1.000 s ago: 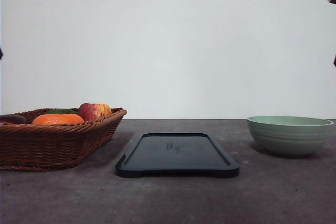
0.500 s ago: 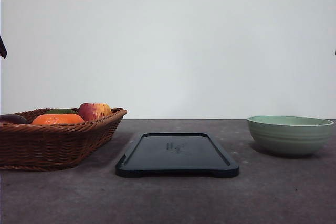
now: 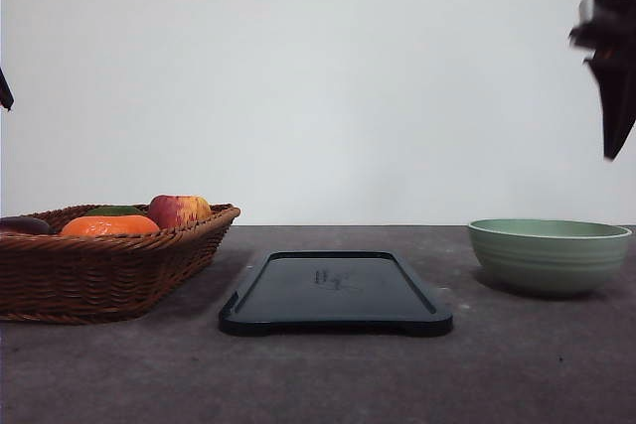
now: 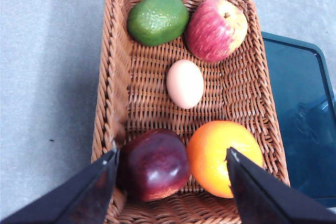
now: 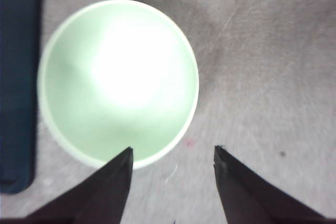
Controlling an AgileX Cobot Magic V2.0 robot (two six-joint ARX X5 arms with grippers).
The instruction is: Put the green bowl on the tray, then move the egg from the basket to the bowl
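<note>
Front view: the pale sage-green ridged bowl (image 3: 550,255) sits on the grey surface (image 3: 328,374) below the raised right gripper (image 3: 608,57), beside the empty dark rectangular tray (image 3: 336,293). Step 1 is not done.

Left wrist view: the left gripper (image 4: 170,182), jaws apart, hovers over the brown woven wicker basket (image 4: 113,85); the smooth oval egg (image 4: 185,83) lies ahead among fruit.

Right wrist view: the right gripper's jaws are apart, above the bowl's rim; both steps remain.
</note>
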